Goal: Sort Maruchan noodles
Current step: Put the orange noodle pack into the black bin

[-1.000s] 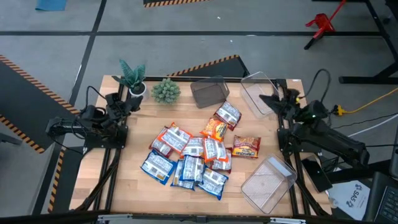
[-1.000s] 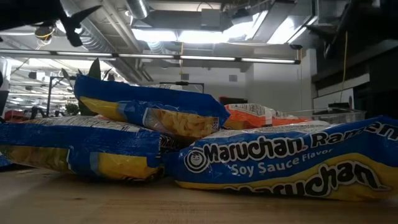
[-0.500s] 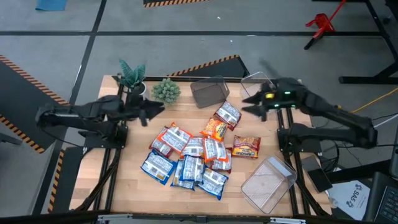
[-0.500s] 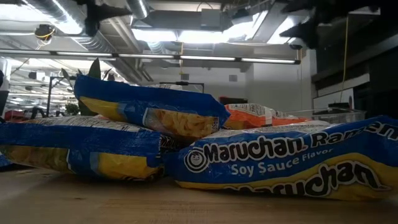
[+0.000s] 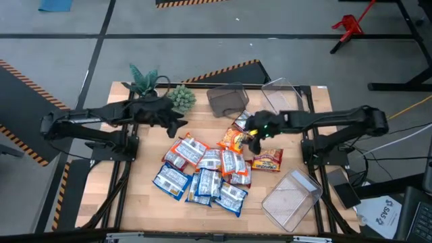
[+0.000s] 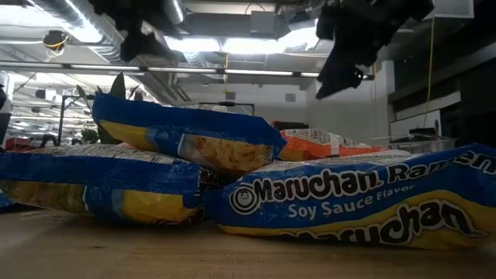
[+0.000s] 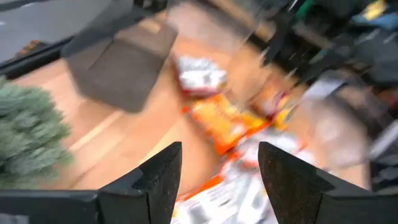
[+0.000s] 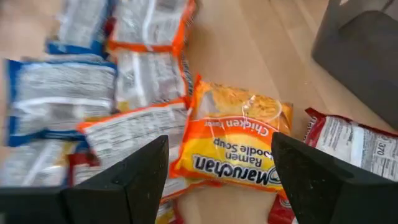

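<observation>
reach step: right pincer open and empty over orange chicken packet; left pincer open, empty; next, descend and close.

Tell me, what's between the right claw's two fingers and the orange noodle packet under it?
Nothing but air. In the right wrist view the right gripper hangs open above the orange noodle packet, with nothing in the gap. From above, it hovers over that same packet.
</observation>
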You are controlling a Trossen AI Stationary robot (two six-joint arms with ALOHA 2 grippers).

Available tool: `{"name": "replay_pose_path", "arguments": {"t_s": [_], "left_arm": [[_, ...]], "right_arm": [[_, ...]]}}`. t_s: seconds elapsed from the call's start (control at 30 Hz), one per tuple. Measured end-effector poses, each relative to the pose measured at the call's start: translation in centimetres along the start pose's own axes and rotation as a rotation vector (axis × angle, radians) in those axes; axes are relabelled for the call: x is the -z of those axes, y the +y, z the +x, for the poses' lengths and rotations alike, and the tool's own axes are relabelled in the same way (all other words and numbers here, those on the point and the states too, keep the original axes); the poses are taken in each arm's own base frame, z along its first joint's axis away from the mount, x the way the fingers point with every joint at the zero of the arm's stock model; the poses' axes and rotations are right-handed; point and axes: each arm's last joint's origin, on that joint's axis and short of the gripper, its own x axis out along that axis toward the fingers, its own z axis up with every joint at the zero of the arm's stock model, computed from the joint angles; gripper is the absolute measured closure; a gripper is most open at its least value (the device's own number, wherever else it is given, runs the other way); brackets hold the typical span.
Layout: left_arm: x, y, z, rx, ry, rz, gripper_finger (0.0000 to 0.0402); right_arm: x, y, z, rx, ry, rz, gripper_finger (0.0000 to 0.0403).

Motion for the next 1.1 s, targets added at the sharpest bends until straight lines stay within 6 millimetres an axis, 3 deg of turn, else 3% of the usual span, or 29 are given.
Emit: {"name": "replay_pose_path", "arguments": {"t_s": [0.13,0.27,0.4,0.53,0.83,0.93,1.1], "left_arm": [[0.0,1.0,2.0,0.042,0.109,0.042,0.0195],[-0.2,1.6,3.3,0.192,0.206,-0.005,0.0195],[-0.4,2.3,3.3,0.295,0.259,-0.060,0.0195],[-0.4,3.3,2.9,0.283,0.291,-0.076,0.0195],[0.3,4.5,2.3,0.321,0.325,-0.152,0.0195],[1.3,4.9,2.1,0.307,0.342,-0.189,0.0195],[3.0,5.3,1.7,0.314,0.338,-0.254,0.0195]], "right_arm": [[0.2,1.2,2.2,-0.006,0.007,-0.047,0.0133],[-0.6,2.0,3.6,-0.048,-0.078,-0.072,0.0133],[-1.7,2.4,4.5,-0.061,-0.131,-0.070,0.0133],[-3.3,2.4,5.8,-0.026,-0.185,-0.061,0.0133],[-6.9,3.3,11.5,-0.057,-0.182,-0.046,0.0133],[-7.9,2.7,13.1,-0.068,-0.161,0.023,0.0133],[-8.5,0.0,15.4,-0.167,-0.054,0.168,0.0133]]}}
